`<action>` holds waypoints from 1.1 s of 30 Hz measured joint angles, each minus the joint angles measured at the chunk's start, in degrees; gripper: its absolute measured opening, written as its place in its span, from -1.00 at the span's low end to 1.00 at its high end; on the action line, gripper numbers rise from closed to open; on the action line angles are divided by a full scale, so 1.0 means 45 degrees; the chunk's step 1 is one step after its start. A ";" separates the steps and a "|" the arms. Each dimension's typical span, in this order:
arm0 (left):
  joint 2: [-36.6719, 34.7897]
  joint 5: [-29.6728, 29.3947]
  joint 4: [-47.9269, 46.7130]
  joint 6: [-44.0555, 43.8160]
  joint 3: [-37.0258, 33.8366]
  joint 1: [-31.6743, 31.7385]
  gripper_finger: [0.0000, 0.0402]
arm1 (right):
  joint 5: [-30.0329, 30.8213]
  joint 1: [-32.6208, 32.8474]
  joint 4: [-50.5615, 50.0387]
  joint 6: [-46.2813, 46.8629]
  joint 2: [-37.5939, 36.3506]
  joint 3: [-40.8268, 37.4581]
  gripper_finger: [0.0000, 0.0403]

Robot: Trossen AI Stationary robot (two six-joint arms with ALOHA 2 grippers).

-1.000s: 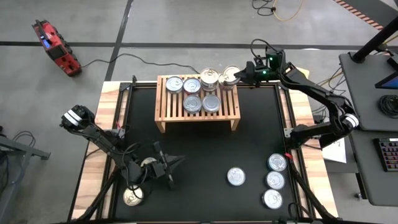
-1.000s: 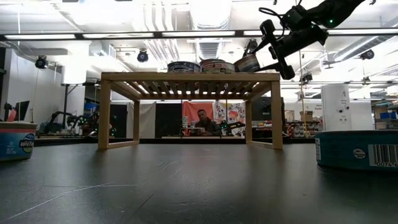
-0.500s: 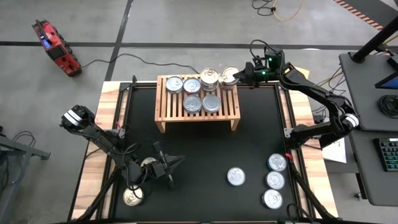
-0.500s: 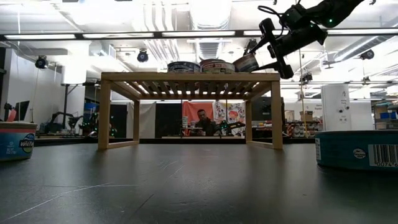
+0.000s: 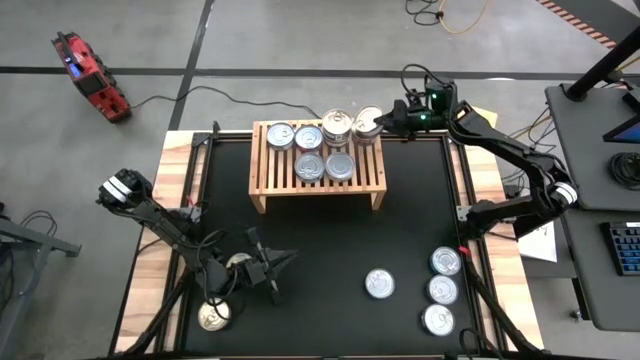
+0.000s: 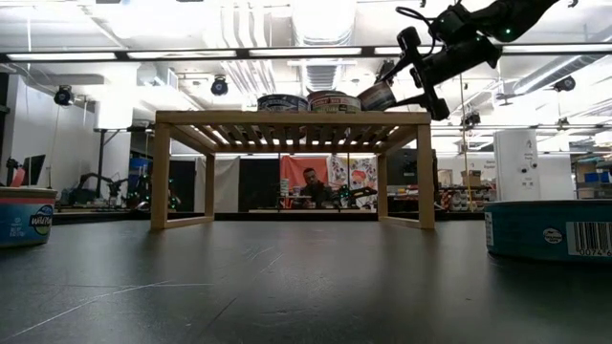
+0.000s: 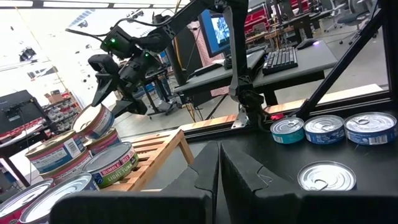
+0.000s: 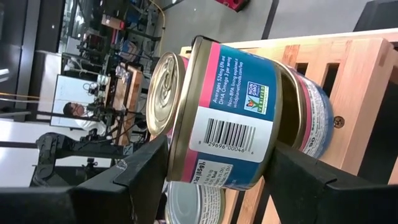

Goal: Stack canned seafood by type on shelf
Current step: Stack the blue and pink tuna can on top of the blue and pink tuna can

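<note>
Looking down, I see a black tabletop (image 5: 330, 240) with light wooden borders, and grey floor around it. A red tool (image 5: 88, 75) lies on the floor with a cable, well away from the tabletop. In the low view the room behind is a workshop with ceiling lamps, and a person (image 6: 312, 187) sits far behind, seen under the shelf.

The shelf (image 5: 318, 165) stands at the far side of the tabletop. On its slatted top I count four tins (image 5: 310, 152) lying flat and one taller stack (image 5: 337, 125) at the back edge. My right claw (image 5: 385, 122) is above the far right corner of the shelf and grips a tin with a blue and pink label (image 8: 227, 112), tilted, just above another tin there. The shelf's edge and the stack are close beside it.

My left claw (image 5: 272, 268) is clenched and empty, low at the near left of the tabletop. Two tins (image 5: 214, 317) lie near it. Four more tins (image 5: 441, 290) lie at the near right, three in a row and one (image 5: 379, 284) apart.
</note>
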 joint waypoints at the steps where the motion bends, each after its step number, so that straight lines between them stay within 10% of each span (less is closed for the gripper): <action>1: 0.0000 0.0000 0.0003 0.0000 0.0000 0.0000 -0.99 | 0.0010 0.0000 -0.0001 0.0000 0.0000 0.0000 0.18; 33: 0.0000 -0.0004 0.0000 -0.0097 0.0000 0.0000 -0.99 | 0.0411 0.0355 -0.0093 -0.0039 0.0004 0.0005 0.18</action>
